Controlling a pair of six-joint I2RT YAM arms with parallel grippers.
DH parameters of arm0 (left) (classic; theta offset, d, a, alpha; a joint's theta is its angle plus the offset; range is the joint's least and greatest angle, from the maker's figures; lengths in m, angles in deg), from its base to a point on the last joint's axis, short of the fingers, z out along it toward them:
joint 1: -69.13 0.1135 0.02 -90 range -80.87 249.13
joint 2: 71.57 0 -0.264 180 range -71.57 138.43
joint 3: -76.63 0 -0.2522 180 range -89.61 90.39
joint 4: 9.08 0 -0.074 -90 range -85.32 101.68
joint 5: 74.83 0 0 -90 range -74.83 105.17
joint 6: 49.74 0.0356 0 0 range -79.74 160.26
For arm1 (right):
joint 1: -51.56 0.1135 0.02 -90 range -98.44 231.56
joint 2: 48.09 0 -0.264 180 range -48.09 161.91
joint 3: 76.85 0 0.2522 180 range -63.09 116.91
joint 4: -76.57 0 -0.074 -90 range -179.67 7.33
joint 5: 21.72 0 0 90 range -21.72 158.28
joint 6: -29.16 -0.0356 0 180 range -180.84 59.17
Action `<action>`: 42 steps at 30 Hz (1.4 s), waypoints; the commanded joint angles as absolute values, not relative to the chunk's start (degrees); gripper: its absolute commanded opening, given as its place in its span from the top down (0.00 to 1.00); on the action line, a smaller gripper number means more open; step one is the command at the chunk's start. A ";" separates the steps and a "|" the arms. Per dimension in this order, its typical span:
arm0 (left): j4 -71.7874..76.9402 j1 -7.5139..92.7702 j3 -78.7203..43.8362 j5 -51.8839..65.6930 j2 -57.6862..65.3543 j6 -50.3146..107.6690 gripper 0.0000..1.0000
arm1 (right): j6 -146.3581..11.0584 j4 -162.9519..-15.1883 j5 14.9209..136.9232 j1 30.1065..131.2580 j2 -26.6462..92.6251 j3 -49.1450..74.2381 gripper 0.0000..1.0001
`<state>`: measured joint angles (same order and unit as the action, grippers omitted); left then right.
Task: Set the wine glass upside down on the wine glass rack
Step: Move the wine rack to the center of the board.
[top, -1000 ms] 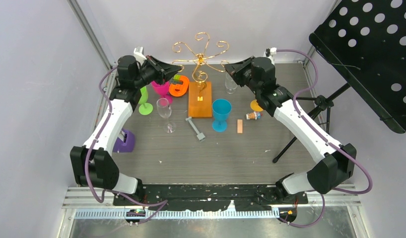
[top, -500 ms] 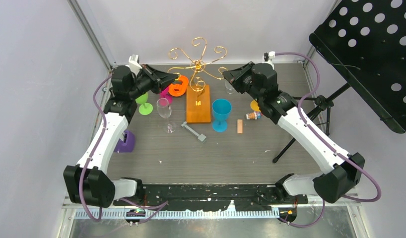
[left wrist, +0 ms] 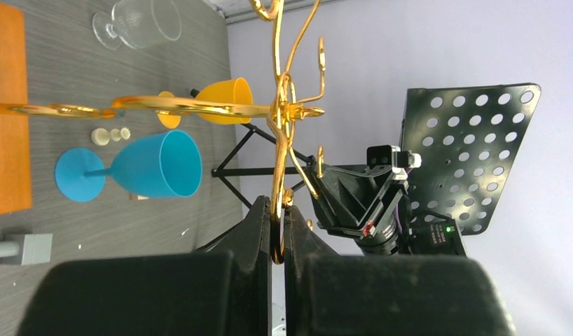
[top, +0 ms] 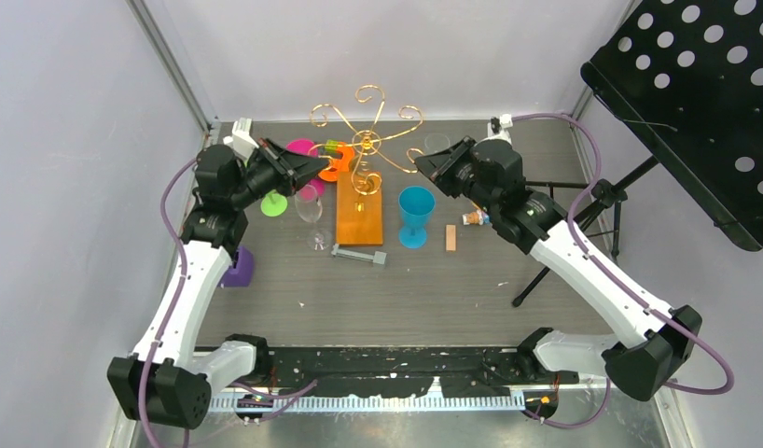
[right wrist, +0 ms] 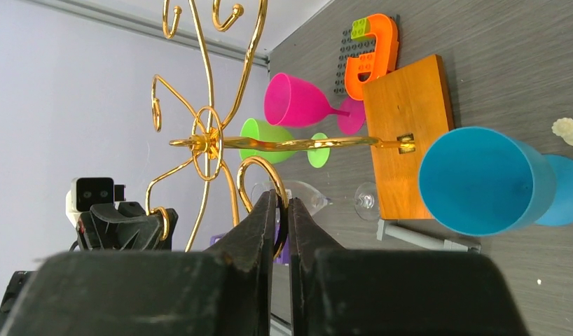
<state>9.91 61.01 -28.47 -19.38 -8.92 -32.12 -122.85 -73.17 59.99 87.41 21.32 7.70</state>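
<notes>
The wine glass rack (top: 364, 140) is a gold wire stand on an orange wooden base (top: 359, 210) at the table's middle. My left gripper (top: 320, 161) is shut on a left scroll loop of the rack (left wrist: 277, 140). My right gripper (top: 420, 166) is shut on a right scroll loop (right wrist: 221, 143). A clear wine glass (top: 310, 205) stands upright just left of the base, free of both grippers. It shows behind the right fingers (right wrist: 301, 196). A second clear glass (top: 436, 143) stands at the back right (left wrist: 136, 21).
A blue goblet (top: 415, 215) stands right of the base, with pink (top: 301, 147) and green (top: 273, 201) goblets and an orange clamp (top: 337, 163) to its left. A grey T-piece (top: 359, 254) lies against the base's near end. A purple block (top: 238, 268) and a small wooden block (top: 450, 238) are nearby.
Both arms have drawn the rack toward the near edge and slightly left, still gripping its scrolls. The base has slid nearer and pushed the grey T-piece round to lie crosswise.
</notes>
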 commanded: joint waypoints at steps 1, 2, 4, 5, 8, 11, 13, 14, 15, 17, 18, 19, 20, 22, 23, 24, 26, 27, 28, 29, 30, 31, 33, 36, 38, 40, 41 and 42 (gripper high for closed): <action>9.37 61.31 -29.11 -20.66 -13.51 -28.16 1.00 | -118.96 -76.42 62.00 89.24 16.48 8.55 0.94; 10.57 61.31 -29.46 -20.53 -14.21 -27.53 1.00 | -118.90 -75.76 61.75 89.56 15.77 8.50 0.94; 11.52 61.31 -30.33 -20.43 -15.48 -27.32 1.00 | -118.77 -75.05 61.31 89.99 14.79 8.27 0.94; 11.92 61.28 -30.67 -20.43 -16.16 -27.29 1.00 | -118.76 -74.80 61.19 90.15 14.19 8.21 0.94; 13.86 61.28 -31.21 -20.43 -17.76 -26.76 1.00 | -118.73 -73.49 60.78 91.02 13.17 7.92 0.94; 15.35 61.30 -31.60 -20.34 -19.26 -26.33 1.00 | -119.30 -72.84 60.50 91.94 11.85 7.19 0.94; 15.82 61.31 -31.61 -20.43 -20.11 -26.28 1.00 | -119.70 -72.71 60.27 92.55 11.18 6.68 0.94; 15.98 61.31 -31.63 -20.43 -20.46 -26.32 1.00 | -119.85 -72.53 60.19 92.71 10.91 6.63 0.94; 16.20 61.26 -31.61 -20.43 -20.76 -26.36 1.00 | -119.96 -72.18 60.06 93.18 10.72 6.66 0.94; 16.69 61.30 -31.54 -20.43 -21.45 -26.36 1.00 | -120.14 -71.79 59.65 93.84 10.16 6.72 0.94; 16.97 61.30 -31.53 -20.43 -21.69 -26.44 1.00 | -120.13 -71.59 59.53 94.10 9.82 6.88 0.94; 17.15 61.31 -31.59 -20.50 -22.00 -26.45 1.00 | -120.10 -71.26 59.08 94.53 9.74 6.96 0.94; 17.48 61.31 -31.60 -20.52 -22.31 -26.46 1.00 | -120.02 -71.01 58.89 94.84 9.45 7.18 0.94; 17.71 61.26 -31.58 -20.47 -22.80 -26.53 1.00 | -119.85 -70.57 58.12 95.84 9.07 7.35 0.94; 17.81 61.26 -31.56 -20.51 -23.10 -26.58 1.00 | -119.83 -70.39 57.68 96.11 9.01 7.38 0.94; 17.88 61.30 -31.74 -20.52 -23.38 -26.74 1.00 | -119.86 -70.32 57.53 96.53 8.79 7.35 0.94; 17.86 61.22 -32.14 -20.60 -24.11 -27.17 1.00 | -120.05 -70.20 57.39 97.15 8.49 7.30 0.94; 17.86 61.29 -32.37 -20.52 -24.50 -27.35 1.00 | -120.13 -70.05 57.34 97.33 8.37 7.35 0.94; 17.97 61.26 -32.56 -20.50 -24.88 -27.48 1.00 | -120.10 -69.95 57.04 97.85 8.17 7.42 0.94; 18.11 61.24 -32.80 -20.45 -25.36 -27.57 1.00 | -120.04 -69.88 56.82 98.12 7.96 7.58 0.94; 18.25 61.22 -32.93 -20.43 -25.77 -27.66 1.00 | -119.92 -69.58 56.32 98.60 7.80 7.71 0.94; 18.43 61.22 -33.24 -20.47 -26.17 -27.75 1.00 | -119.75 -69.47 56.06 98.81 7.72 7.96 0.94; 18.84 61.22 -33.65 -20.51 -26.89 -27.92 1.00 | -119.36 -69.10 55.32 99.36 7.44 8.39 0.94; 19.28 61.22 -34.26 -20.59 -27.93 -28.33 1.00 | -119.38 -68.71 54.96 99.88 7.11 8.67 0.94; 19.91 61.22 -34.65 -20.53 -28.70 -28.51 1.00 | -119.68 -68.52 55.21 100.16 6.86 8.59 0.94; 20.69 61.22 -34.92 -20.44 -29.52 -28.47 1.00 | -119.94 -68.31 55.34 100.47 6.62 8.45 0.94; 21.30 61.22 -35.08 -20.39 -29.86 -28.47 1.00 | -120.08 -68.22 55.35 100.62 6.48 8.45 0.94; 21.62 61.22 -35.14 -20.36 -30.31 -28.61 1.00 | -120.23 -67.89 55.29 100.91 6.40 8.45 0.94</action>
<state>24.30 60.96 -35.44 -20.45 -27.96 -30.31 -122.22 -62.20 55.16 99.74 9.86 5.36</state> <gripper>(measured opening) 0.019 0.123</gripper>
